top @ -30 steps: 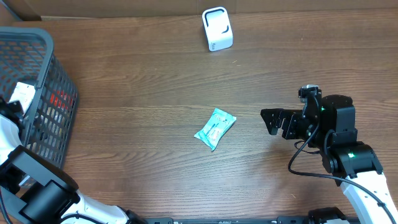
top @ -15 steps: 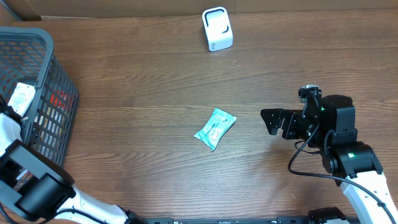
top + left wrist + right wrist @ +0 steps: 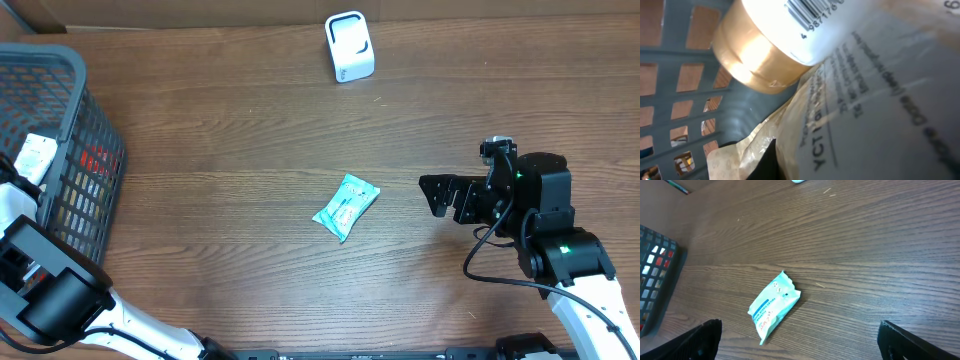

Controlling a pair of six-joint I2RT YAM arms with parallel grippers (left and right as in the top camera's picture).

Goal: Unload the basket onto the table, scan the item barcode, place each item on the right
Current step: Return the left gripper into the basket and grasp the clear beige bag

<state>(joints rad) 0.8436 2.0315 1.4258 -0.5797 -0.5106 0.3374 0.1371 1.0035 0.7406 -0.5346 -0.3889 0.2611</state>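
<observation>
My left gripper [image 3: 32, 160] is down inside the grey basket [image 3: 72, 70] at the far left. In the left wrist view a crinkled beige packet [image 3: 805, 120] with a white printed label [image 3: 890, 85] fills the frame. A barcode [image 3: 812, 12] shows on a white part at the top. The packet folds round my dark fingertip [image 3: 766, 165], and the left gripper [image 3: 767, 169] is shut on the packet's edge. A teal wipes packet [image 3: 345, 207] [image 3: 774, 305] lies mid-table. My right gripper [image 3: 440, 195] [image 3: 807, 347] stands open to its right, empty. The white scanner [image 3: 349, 46] stands at the back.
The basket's mesh wall [image 3: 670, 115] is close behind the beige packet, and a red item [image 3: 97, 158] shows through the mesh. The basket's corner [image 3: 655, 280] also shows in the right wrist view. Brown wooden tabletop [image 3: 230, 120] lies between the basket, the scanner and the teal packet.
My left gripper has gone from open to shut inside the basket, and the left arm has shifted slightly. The right arm and the teal packet have not moved.
</observation>
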